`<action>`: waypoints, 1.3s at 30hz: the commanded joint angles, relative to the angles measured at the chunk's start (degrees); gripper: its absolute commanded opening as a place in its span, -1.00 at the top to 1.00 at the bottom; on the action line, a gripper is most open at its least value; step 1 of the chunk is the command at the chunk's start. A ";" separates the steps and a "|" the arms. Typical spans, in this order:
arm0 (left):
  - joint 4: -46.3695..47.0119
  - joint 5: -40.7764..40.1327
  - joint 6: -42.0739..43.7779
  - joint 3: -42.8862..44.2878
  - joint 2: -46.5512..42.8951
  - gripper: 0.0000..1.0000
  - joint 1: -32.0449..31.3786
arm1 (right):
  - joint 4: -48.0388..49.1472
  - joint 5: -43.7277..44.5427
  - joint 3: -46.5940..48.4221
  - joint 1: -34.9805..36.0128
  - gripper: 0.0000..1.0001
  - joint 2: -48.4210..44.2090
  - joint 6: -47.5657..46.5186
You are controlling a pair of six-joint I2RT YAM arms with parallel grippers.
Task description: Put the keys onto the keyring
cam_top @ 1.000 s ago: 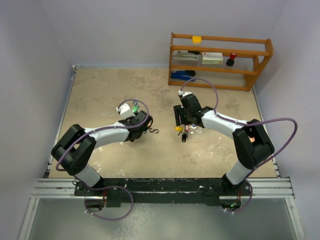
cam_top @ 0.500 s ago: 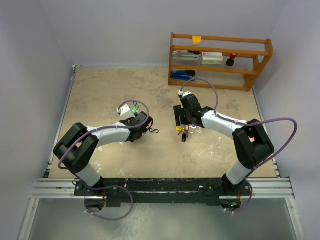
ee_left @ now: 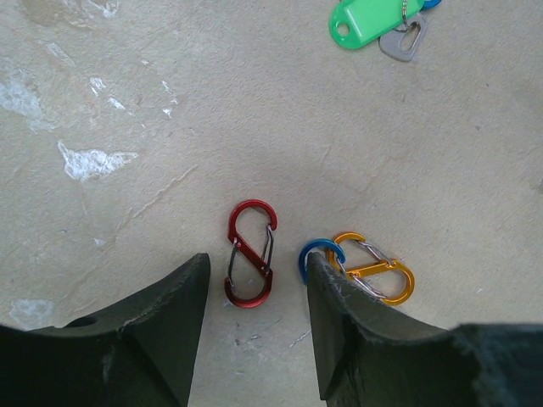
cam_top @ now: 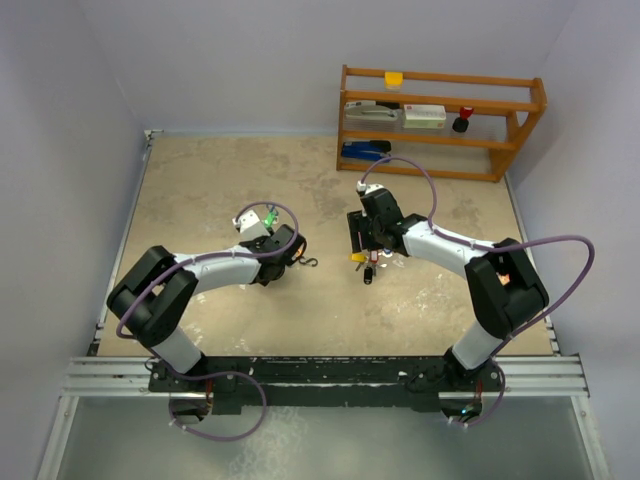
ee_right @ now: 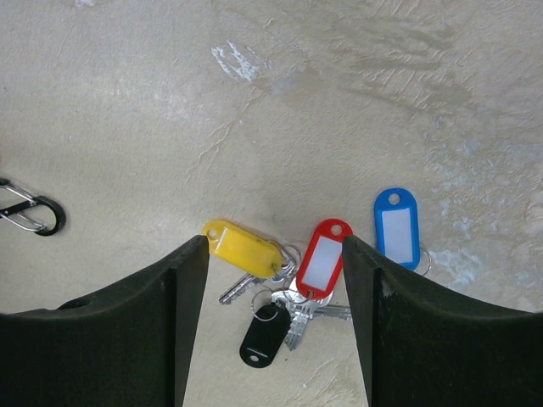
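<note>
Left gripper point(ee_left: 255, 284) spread and empty, straddling the red clip point(ee_left: 249, 265) on the table point(ee_left: 127, 102); its wrist camera catches the green-tagged key point(ee_left: 369, 19) beyond, unseen by the right's. Right gripper point(ee_right: 275, 244) spread above the yellow-, red- and blue-tagged keys point(ee_right: 293, 309) and black fob point(ee_right: 264, 339); shelf point(cam_top: 480, 142) farthest, overhead only

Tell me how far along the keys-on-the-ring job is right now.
Done: nothing clearly. The yellow tag, red tag and black fob lie bunched, but a shared ring cannot be confirmed. In hand: nothing. The left gripper stands open around the red clip, and the right gripper is open over the bunch. Remaining: the blue tag key and green tag key lie apart from that bunch.
</note>
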 commanded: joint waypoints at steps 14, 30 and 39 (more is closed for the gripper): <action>1.06 -0.37 -0.71 -0.74 1.57 0.28 0.01 | 0.74 0.52 -1.08 -0.15 -0.34 -2.34 0.36; 1.64 0.07 0.79 -0.54 1.67 0.94 0.03 | 0.62 0.54 -1.07 -0.17 -0.34 -2.34 0.49; 0.89 -1.52 3.28 0.57 -0.38 1.00 0.00 | 0.41 0.80 -0.97 -0.17 -0.34 -2.67 0.44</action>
